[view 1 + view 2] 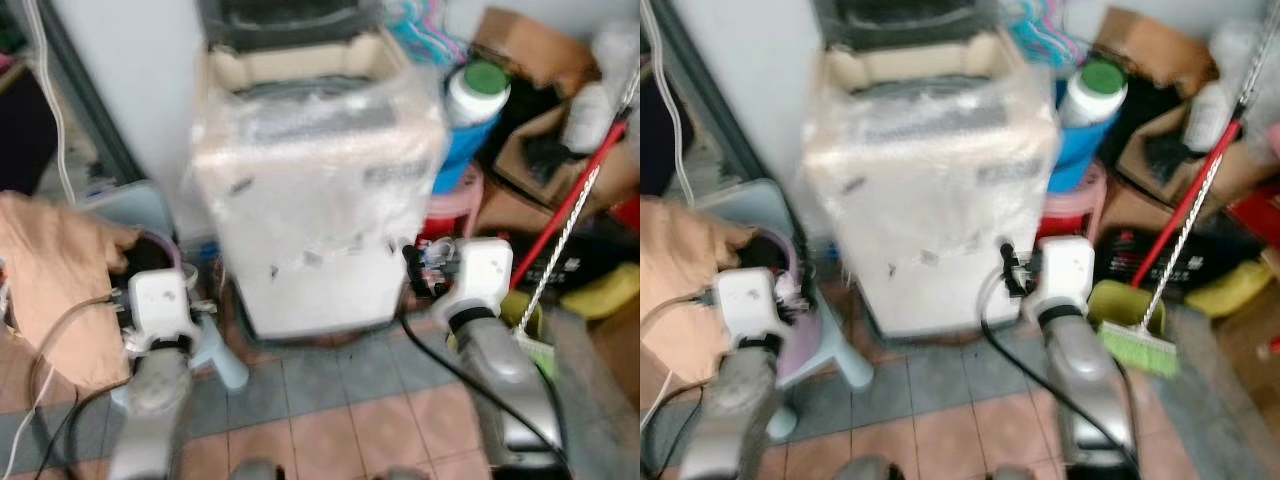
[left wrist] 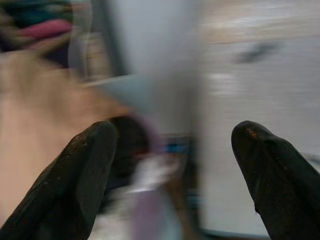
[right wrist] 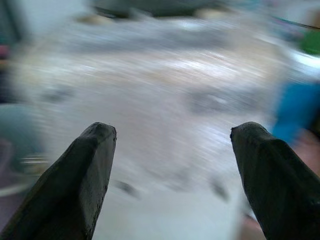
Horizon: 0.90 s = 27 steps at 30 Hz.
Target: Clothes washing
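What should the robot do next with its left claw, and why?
Probably reach the open left gripper toward the crumpled peach cloth beside it and close on it: both grippers are empty, and the plastic-wrapped white washing machine stands just ahead, its top open.

washing machine (image 1: 320,190) motion-blurred, orange cloth (image 1: 55,280) cut off

Even, bright indoor light; every view smeared by motion blur, worst in the wrist views; no hard shadows.
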### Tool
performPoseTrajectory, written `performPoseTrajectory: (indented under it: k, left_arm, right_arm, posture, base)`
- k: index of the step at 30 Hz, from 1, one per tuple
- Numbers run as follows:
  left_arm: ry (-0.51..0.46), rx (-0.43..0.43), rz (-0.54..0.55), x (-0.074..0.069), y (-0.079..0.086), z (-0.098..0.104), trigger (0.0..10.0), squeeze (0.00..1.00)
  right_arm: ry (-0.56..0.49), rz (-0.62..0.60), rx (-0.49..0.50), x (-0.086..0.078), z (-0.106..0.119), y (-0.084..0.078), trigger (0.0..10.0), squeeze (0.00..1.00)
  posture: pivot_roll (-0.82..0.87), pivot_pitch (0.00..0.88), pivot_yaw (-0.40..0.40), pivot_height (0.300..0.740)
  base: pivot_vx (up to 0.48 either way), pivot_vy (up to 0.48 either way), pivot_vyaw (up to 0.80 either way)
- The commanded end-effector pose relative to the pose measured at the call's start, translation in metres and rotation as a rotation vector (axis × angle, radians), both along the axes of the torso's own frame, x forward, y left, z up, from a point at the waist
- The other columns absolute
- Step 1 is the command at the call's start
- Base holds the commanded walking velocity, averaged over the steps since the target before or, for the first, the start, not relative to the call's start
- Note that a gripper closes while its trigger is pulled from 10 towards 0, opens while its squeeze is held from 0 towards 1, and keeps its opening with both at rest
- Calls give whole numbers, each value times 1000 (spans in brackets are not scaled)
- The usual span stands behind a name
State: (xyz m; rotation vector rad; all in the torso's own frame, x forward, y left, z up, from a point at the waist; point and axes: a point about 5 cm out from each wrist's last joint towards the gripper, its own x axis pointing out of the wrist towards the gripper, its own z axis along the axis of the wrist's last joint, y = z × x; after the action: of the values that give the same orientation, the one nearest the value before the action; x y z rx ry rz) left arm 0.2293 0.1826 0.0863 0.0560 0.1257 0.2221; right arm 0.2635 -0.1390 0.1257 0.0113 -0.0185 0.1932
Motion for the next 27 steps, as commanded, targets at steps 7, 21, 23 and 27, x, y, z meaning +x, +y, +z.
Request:
performPoseTrajectory:
  k: [7, 21, 23, 27]
  left_arm:
    - [-34, -36, 3, 12, 1, 12, 10000, 0]
    - [-49, -51, -93, 29, -4, 18, 10000, 0]
    - [-64, -52, -94, 36, -3, 24, 10000, 0]
    - [-69, -65, -92, 35, -5, 25, 10000, 0]
  right_arm:
    - [-20, -31, 5, 10, 7, -9, 10000, 0]
    - [-43, 33, 1, 10, 10, 11, 10000, 0]
    - [-63, 65, -25, 12, 15, 16, 10000, 0]
    - [-51, 79, -16, 8, 13, 18, 10000, 0]
  posture:
    - [-29, 0, 79, 740]
    - [-77, 0, 135, 740]
    - [-83, 1, 138, 740]
    - [-80, 5, 140, 740]
  base:
    - [0, 0, 800]
    - [0, 0, 800]
    - [0, 0, 800]
    - [0, 0, 800]
